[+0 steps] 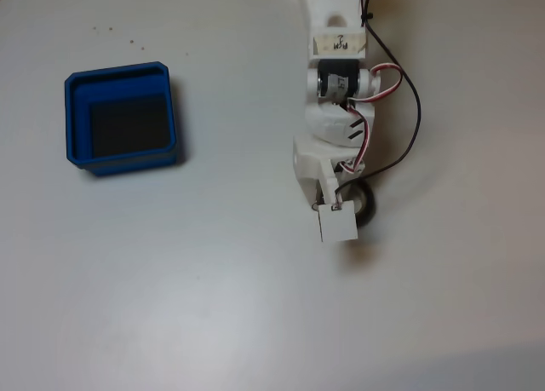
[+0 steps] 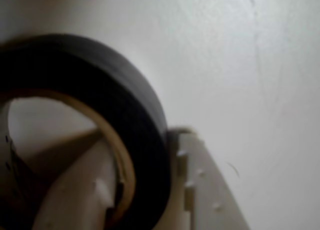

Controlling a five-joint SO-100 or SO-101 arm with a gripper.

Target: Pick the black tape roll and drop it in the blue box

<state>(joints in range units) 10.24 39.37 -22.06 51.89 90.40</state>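
Black tape roll [image 2: 135,120] is sitting right up against the wrist camera, pretty blurry, with its beige cardboard core curving through the lower left. One white finger [image 2: 75,190] of the claw [image 2: 142,190] is poking up inside the hole of the roll, and the other finger [image 2: 210,190] is sitting just outside the black wall on the right, so the wall of the roll is sandwiched between the two. Looks like the claw is pinching that wall, only slightly parted, about the thickness of the tape.

Going left to right in the fixed view: one blue box [image 1: 122,117] is sitting on the white table [image 1: 213,306] at the left, dark floor inside, nothing in it. Well apart from it, over on the right, the white arm [image 1: 336,110] is reaching down from the top edge with red, white and black wires looping off its side. Its claw [image 1: 339,216] is hovering right over the one black tape roll [image 1: 367,205], which is peeking out from under it on the right, lying on the table.
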